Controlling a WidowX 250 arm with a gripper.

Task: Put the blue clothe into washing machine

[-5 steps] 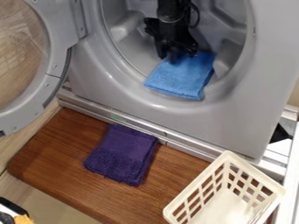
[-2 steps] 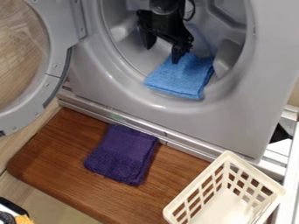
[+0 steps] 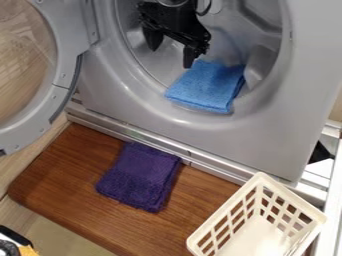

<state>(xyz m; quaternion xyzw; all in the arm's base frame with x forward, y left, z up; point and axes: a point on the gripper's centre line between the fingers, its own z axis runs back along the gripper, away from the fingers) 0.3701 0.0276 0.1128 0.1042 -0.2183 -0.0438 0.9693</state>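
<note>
Your claw point(image 3: 172, 57) is spread pretty wide, empty; blue cloth point(image 3: 206, 89) sits just below it in the washer point(image 3: 247, 137)

Readable texts, labels, brands, numbers, signs: 0.
</note>
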